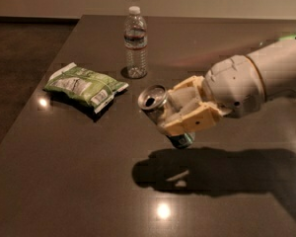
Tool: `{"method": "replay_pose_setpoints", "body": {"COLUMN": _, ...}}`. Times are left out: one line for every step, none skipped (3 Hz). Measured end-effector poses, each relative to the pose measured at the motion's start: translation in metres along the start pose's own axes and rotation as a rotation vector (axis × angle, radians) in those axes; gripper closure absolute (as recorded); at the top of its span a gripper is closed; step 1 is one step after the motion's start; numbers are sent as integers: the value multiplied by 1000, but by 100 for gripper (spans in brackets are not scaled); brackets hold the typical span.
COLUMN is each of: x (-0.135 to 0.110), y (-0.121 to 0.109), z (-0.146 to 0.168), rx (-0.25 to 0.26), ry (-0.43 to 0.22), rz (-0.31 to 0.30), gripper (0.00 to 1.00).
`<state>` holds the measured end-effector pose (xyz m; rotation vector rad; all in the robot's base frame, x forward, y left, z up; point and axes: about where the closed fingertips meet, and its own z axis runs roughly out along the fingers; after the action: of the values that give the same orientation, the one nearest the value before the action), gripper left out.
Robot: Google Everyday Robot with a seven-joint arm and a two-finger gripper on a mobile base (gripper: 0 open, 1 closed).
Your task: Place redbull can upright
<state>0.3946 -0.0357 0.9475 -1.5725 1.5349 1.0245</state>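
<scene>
The redbull can (155, 102) is a slim silver-and-blue can, held tilted in the air above the middle of the dark table (89, 181). Its silver pull-tab top points up and to the left, and its blue lower end sticks out below the fingers. My gripper (180, 111) reaches in from the right on a white arm and is shut on the can around its middle. The can's shadow lies on the table just below it.
A clear plastic water bottle (136, 42) with a white cap stands upright at the back of the table. A green snack bag (85, 84) lies flat to the left. The table's left edge runs diagonally beside the bag.
</scene>
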Motion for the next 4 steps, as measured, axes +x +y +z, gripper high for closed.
{"method": "replay_pose_setpoints", "body": {"x": 21, "y": -5, "z": -7, "rx": 105, "ry": -61, "rz": 53, "gripper": 100}}
{"method": "replay_pose_setpoints", "body": {"x": 35, "y": -12, "z": -15, "rx": 189, "ry": -149, "rz": 95, "gripper": 100}}
{"method": "replay_pose_setpoints", "body": {"x": 42, "y": -19, "z": -20, "rx": 241, "ry": -251, "rz": 100, "gripper": 100}}
{"method": "replay_pose_setpoints", "body": {"x": 44, "y": -23, "z": -24, "rx": 280, "ry": -338, "rz": 88, "gripper": 100}}
